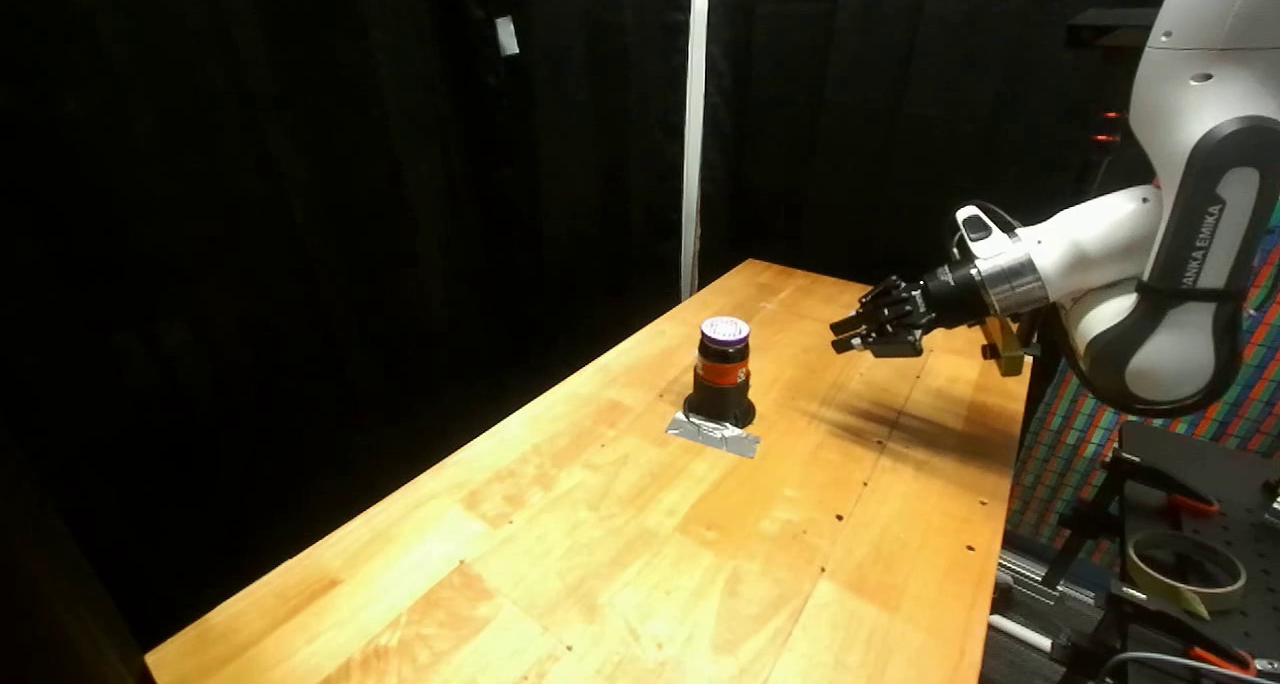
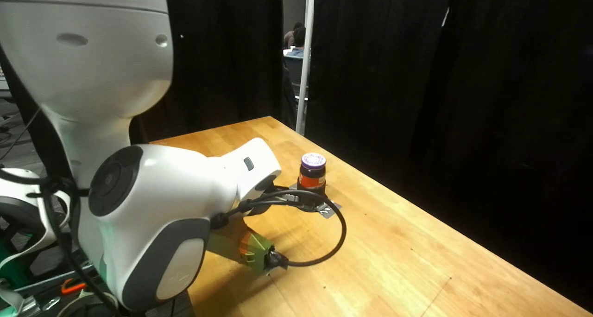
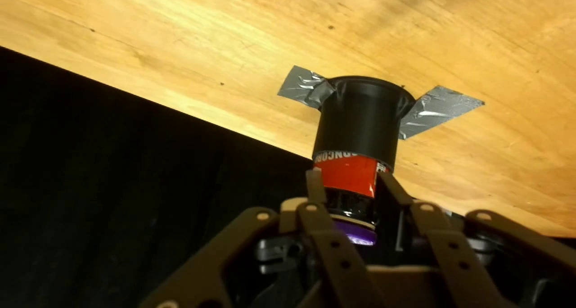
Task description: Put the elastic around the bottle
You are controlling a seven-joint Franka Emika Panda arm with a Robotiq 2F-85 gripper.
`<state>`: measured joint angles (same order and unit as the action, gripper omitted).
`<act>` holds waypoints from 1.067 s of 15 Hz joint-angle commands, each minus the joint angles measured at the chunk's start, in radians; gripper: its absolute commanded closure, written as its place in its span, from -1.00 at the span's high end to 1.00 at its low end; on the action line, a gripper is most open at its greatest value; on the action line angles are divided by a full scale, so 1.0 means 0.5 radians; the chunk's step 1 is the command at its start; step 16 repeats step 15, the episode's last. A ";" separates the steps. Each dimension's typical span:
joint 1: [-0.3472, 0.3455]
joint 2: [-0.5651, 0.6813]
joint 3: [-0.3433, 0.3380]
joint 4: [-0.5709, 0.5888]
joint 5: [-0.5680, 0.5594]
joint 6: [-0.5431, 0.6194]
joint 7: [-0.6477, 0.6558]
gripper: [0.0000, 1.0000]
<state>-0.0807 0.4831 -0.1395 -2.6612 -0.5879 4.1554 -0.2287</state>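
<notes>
Arm (image 1: 1110, 236) bent, parted pincer (image 1: 837, 336) facing bottle (image 1: 722, 366)

I see the bottle (image 1: 723, 366) standing upright just right of and below centre in both exterior views, its lower part seated in a black holder (image 3: 360, 123) on the tabletop (image 1: 500, 544). The dark body carries an orange-red label (image 2: 312, 181), a glossy black stretch above that, and a purple-rimmed lid (image 2: 313, 161) in place, its pale top marked in purple. My wrist view shows it upside down, right of centre, lid toward the bottom edge.
</notes>
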 commanded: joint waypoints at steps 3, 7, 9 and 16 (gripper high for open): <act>0.189 -0.682 -0.035 -0.267 0.680 -0.771 -0.303 0.65; 0.559 -1.038 -0.343 -0.175 1.376 -1.437 -0.835 1.00; 0.581 -1.067 -0.441 -0.190 1.673 -1.530 -1.158 1.00; 0.450 -1.020 -0.336 -0.169 2.347 -1.547 -1.673 1.00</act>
